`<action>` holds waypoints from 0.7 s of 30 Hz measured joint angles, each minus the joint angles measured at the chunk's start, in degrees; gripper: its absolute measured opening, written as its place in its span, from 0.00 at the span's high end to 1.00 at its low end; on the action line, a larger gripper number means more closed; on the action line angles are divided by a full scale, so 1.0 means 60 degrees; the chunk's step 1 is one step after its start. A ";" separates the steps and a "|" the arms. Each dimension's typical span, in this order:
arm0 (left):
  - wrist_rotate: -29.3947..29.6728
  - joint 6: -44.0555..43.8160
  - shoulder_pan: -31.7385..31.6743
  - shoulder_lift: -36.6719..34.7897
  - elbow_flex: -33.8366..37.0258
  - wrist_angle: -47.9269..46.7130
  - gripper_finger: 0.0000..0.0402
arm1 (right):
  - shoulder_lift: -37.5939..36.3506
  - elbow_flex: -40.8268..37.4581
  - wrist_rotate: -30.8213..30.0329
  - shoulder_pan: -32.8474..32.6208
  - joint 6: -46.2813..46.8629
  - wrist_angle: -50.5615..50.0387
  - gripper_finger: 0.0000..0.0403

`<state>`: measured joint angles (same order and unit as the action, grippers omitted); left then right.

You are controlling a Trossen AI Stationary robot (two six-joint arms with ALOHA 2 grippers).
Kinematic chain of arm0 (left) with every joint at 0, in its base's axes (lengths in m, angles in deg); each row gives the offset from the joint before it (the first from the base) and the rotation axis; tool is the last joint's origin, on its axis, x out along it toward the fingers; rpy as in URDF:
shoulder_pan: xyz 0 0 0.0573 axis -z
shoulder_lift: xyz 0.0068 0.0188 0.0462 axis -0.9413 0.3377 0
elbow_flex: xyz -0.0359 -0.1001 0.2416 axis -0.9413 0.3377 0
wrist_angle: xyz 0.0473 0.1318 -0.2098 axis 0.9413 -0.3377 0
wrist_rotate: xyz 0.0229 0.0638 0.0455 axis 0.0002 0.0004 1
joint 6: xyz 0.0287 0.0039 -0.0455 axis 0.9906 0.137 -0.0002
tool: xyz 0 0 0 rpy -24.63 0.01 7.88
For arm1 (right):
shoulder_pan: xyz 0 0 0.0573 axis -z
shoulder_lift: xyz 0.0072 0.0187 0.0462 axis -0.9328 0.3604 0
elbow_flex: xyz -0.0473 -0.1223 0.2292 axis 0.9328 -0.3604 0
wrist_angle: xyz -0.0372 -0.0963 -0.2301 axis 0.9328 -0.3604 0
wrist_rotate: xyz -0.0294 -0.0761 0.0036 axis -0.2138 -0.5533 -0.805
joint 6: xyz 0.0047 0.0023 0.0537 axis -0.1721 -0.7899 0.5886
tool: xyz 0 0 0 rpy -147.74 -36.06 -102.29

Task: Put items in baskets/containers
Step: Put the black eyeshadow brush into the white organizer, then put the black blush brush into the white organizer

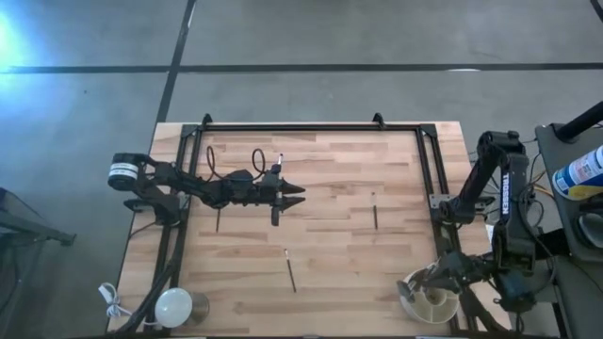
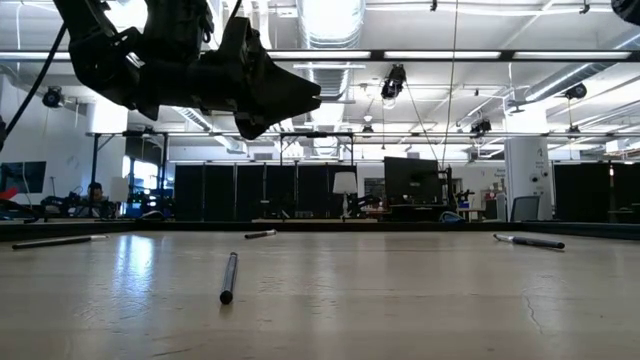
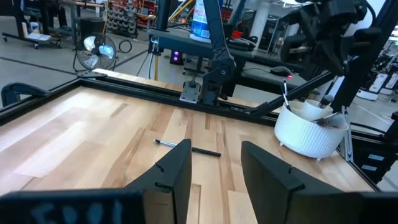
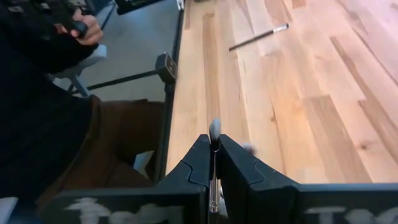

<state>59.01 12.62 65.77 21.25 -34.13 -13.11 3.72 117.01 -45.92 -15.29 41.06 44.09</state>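
right gripper pinching brush, tub below

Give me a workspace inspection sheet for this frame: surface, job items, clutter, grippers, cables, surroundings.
Surface: wooden table in a black frame.
Job items: loose brushes lie at; the tub at the right front corner already holds some.
Clutter: white dome at the left front corner.
Grippers: left gripper open, above the table; right gripper shut on a brush, near the tub.
Cables: white cord by the dome.
Surroundings: a person sits beside the table.
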 joint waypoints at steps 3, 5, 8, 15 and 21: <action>0.0000 -0.0003 0.0000 0.0000 0.0000 0.0000 0.67 | 0.0236 0.0000 0.0101 0.0005 0.0350 -0.0023 0.96; 0.0000 -0.0008 0.0000 0.0000 0.0000 0.0000 0.67 | 0.0331 0.0000 0.0142 0.0007 0.0544 -0.0049 0.93; 0.0000 -0.0030 0.0000 0.0000 0.0004 0.0000 0.67 | 0.0352 0.0004 0.0373 0.0011 0.0898 -0.0143 0.87; 0.0002 -0.0081 0.0000 0.0000 0.0015 -0.0007 0.67 | 0.0183 0.0013 0.0961 0.0011 0.1410 -0.0565 0.75; 0.0302 -0.0520 -0.0400 -0.0047 0.0018 -0.0575 0.73 | -0.0082 0.0175 0.0757 0.0150 0.0848 -0.0626 0.73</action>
<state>60.82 9.50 63.37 20.97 -34.02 -16.56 3.23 118.06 -41.38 -14.39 46.15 40.33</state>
